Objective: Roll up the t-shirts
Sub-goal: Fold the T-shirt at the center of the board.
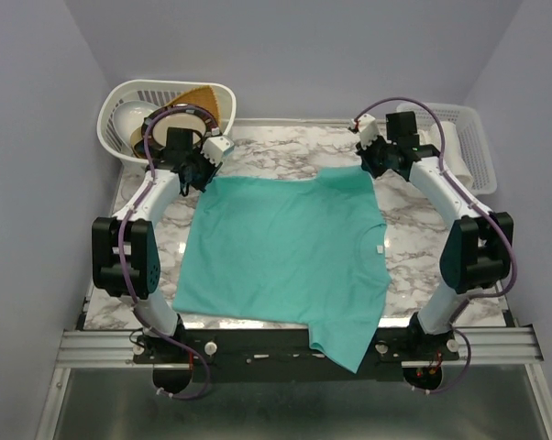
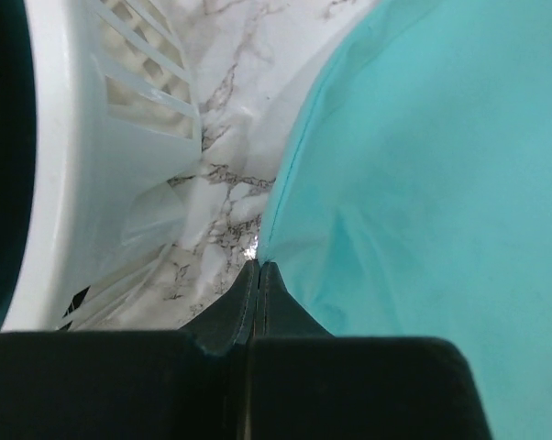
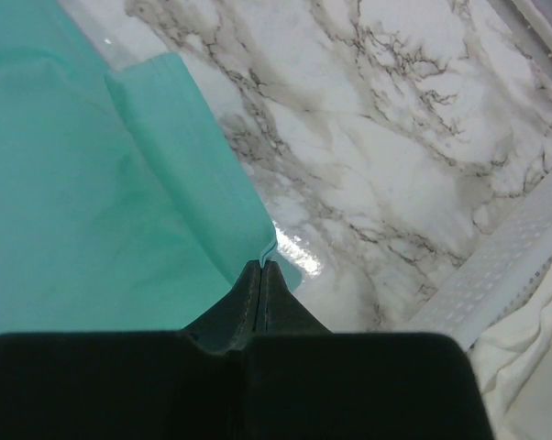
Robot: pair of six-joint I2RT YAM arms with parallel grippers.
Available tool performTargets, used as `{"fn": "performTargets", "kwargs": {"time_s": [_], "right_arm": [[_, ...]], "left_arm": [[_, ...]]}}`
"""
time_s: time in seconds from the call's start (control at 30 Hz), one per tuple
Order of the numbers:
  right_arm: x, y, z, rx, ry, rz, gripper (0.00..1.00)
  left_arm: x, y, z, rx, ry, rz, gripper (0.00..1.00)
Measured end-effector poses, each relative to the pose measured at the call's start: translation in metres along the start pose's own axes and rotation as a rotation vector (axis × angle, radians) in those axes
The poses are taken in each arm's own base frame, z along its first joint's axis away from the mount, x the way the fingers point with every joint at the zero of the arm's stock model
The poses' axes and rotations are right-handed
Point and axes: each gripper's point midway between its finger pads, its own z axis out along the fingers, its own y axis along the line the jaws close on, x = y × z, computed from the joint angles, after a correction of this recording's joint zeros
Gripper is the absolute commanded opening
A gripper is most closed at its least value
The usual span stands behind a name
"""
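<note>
A plain teal-green t-shirt (image 1: 285, 247) is spread out over the marble table with its far corners held up, and one part hangs over the near edge. My left gripper (image 1: 201, 176) is at the shirt's far left corner. In the left wrist view its jaws (image 2: 259, 266) are shut on the tip of that corner of the t-shirt (image 2: 423, 183). My right gripper (image 1: 368, 168) is at the far right corner. In the right wrist view its jaws (image 3: 261, 266) are shut on the folded edge of the t-shirt (image 3: 93, 183).
A white laundry basket (image 1: 120, 119) with plates and a tan item stands at the back left, close to my left gripper; its wall also shows in the left wrist view (image 2: 83, 183). A white slotted basket (image 1: 473, 137) holding white cloth stands at the back right.
</note>
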Motion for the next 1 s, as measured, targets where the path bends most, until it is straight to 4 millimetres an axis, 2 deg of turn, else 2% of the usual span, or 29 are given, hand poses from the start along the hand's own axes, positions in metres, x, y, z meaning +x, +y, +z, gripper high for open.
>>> {"fn": "performTargets", "kwargs": {"time_s": [0.1, 0.2, 0.4, 0.5, 0.77, 1.0], "right_arm": [[0.008, 0.019, -0.022, -0.028, -0.001, 0.021, 0.01], [0.03, 0.046, -0.038, -0.071, 0.026, 0.035, 0.01], [0.073, 0.092, -0.054, -0.163, 0.118, 0.057, 0.01], [0.077, 0.102, -0.068, -0.172, 0.12, 0.05, 0.01], [0.069, 0.106, -0.105, -0.146, 0.082, 0.036, 0.01], [0.093, 0.13, -0.129, -0.173, 0.109, 0.039, 0.01]], "left_arm": [[0.012, -0.008, -0.007, 0.033, 0.027, 0.036, 0.0], [0.024, -0.009, -0.012, 0.049, 0.048, 0.058, 0.0], [0.042, -0.012, -0.019, 0.092, 0.079, 0.145, 0.0], [0.044, -0.016, -0.022, 0.114, 0.074, 0.207, 0.0], [0.042, -0.021, -0.037, 0.162, 0.054, 0.417, 0.0], [0.06, -0.035, -0.055, 0.199, 0.06, 0.627, 0.0]]}}
